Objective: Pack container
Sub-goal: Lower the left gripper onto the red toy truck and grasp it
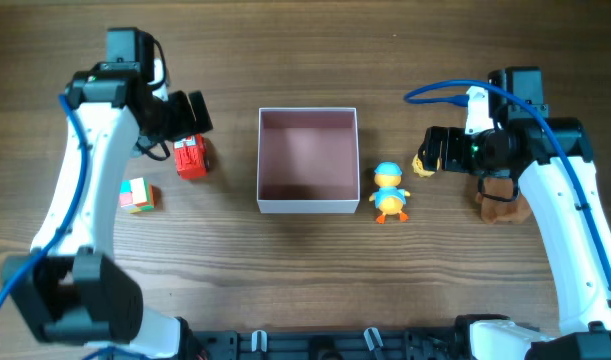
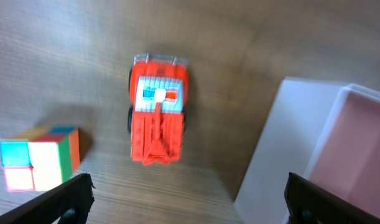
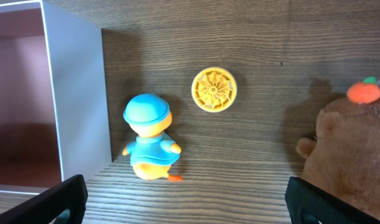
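We've got the container [image 1: 307, 158] sitting in the middle of the bench [image 1: 305, 60], open top up, its pink floor fully showing. The left end effector [image 2: 190, 202] is spread wide and gripping nothing, hanging over the red toy truck [image 2: 157, 112], which sits just left of the container. A multicoloured cube [image 2: 39, 157] lies further left and nearer. The right end effector [image 3: 188, 202] is released too, over the patch right of the container. There we see a duck figure [image 3: 148, 144] in a blue cap just beside the white wall, a yellow ribbed disc [image 3: 214, 89] near it, and a brown plush [image 3: 348, 155] out at the right.
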Robot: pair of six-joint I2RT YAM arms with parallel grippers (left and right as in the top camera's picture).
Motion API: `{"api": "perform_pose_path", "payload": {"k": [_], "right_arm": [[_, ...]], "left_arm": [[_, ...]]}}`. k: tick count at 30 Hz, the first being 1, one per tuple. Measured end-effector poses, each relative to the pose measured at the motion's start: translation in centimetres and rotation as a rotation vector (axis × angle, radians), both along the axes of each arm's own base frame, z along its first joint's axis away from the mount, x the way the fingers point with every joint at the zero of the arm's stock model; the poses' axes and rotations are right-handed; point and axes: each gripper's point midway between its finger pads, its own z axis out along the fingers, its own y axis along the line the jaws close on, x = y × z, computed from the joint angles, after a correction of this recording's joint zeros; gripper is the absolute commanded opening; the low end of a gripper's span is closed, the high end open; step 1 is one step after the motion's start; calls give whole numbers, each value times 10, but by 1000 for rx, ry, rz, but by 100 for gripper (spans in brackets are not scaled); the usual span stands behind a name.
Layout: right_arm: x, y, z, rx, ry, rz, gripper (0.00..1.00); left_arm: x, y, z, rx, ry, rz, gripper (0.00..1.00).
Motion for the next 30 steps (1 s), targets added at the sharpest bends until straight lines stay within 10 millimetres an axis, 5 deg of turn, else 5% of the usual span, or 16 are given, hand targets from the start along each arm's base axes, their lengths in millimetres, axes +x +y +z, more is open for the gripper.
{"api": "perform_pose_path", "payload": {"k": [9, 16, 30], "right_arm": [[-1, -4, -1, -24, 6, -8, 100], [-1, -6, -1, -32, 6, -11, 100], [-3, -8, -2, -44, 13, -15, 100]], "left_arm": [[-8, 1, -67, 3, 227, 0, 100], [-8, 6, -97, 34, 300, 3, 100], [7, 10, -102, 60, 245, 0, 88]]}}
